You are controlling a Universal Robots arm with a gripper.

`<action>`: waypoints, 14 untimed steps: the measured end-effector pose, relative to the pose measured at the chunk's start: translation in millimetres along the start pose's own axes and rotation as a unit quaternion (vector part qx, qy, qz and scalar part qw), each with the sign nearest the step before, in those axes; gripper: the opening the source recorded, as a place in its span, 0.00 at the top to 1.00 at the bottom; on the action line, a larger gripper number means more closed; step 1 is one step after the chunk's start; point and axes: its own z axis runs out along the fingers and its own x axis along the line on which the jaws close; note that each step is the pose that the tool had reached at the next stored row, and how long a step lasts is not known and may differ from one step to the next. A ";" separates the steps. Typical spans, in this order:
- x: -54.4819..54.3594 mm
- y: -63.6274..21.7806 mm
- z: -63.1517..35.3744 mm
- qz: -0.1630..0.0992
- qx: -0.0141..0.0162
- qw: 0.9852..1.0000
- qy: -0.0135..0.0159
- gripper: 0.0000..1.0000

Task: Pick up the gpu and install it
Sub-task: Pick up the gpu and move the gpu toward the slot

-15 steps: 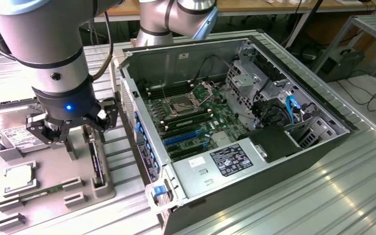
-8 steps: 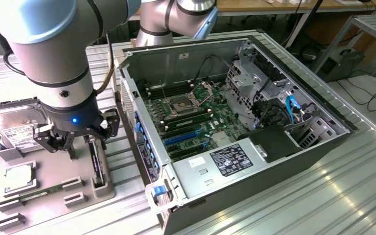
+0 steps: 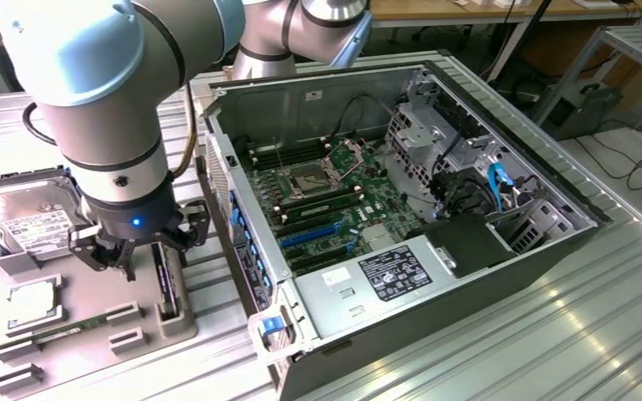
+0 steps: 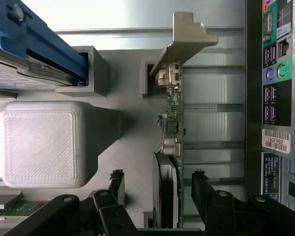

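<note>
While hung over the tray (image 3: pixel 81 294) at the exterior view's left, straddles the gpu (image 4: pixel 173 123) with gripper (image 4: pixel 158 176) spread, empty. Stands on edge beneath, lengthwise along the finger gap.

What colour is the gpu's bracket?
Pale grey metal. The gpu bracket shows best in the wrist view.
</note>
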 end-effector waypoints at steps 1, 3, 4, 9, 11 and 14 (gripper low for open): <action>0.0 0.0 0.1 0.000 0.000 1.000 0.000 0.34; -0.1 -0.1 0.1 0.000 0.000 1.000 0.000 0.34; -0.1 -0.1 0.2 0.000 0.000 1.000 0.000 0.34; -0.2 -0.4 0.3 0.000 0.000 1.000 0.000 0.34; -0.6 -1.0 0.2 0.000 0.000 1.000 0.000 0.34; -3.9 -1.3 0.5 0.002 0.000 1.000 0.000 0.34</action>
